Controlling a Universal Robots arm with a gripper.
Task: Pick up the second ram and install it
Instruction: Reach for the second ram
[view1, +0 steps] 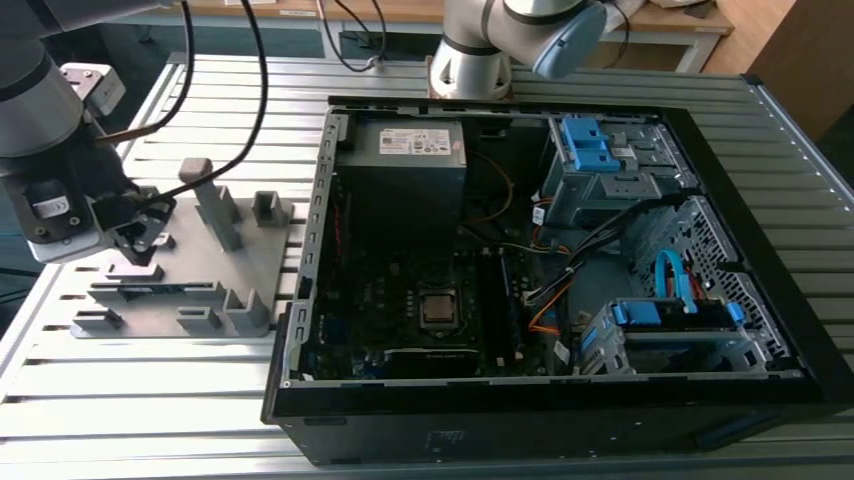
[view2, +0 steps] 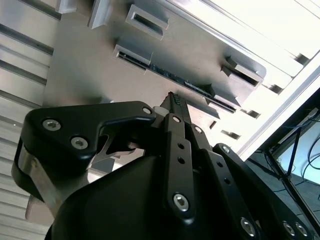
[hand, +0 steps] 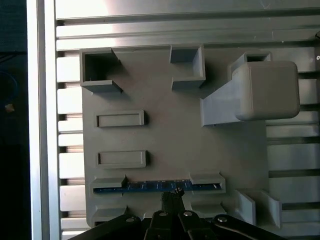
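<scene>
The second ram (hand: 150, 187) is a thin dark strip with a blue edge, standing on edge in two end slots of the grey fixture plate (hand: 165, 130). It also shows in the second wrist view (view2: 192, 86) and in the exterior view (view1: 163, 289). My gripper (hand: 173, 193) hangs just above the middle of the strip, with its black fingers (view2: 175, 102) pressed together and nothing between them. In the exterior view the gripper (view1: 134, 243) sits over the plate at the exterior view's left. I cannot tell whether the tips touch the strip.
An open computer case (view1: 561, 400) lies at the exterior view's right, with the motherboard, its CPU socket (view1: 438, 310) and dark memory slots (view1: 506, 290) inside it. Tall grey fixture blocks (view1: 214, 205) rise from the plate near my gripper. A second arm's base (view1: 470, 60) stands behind the case.
</scene>
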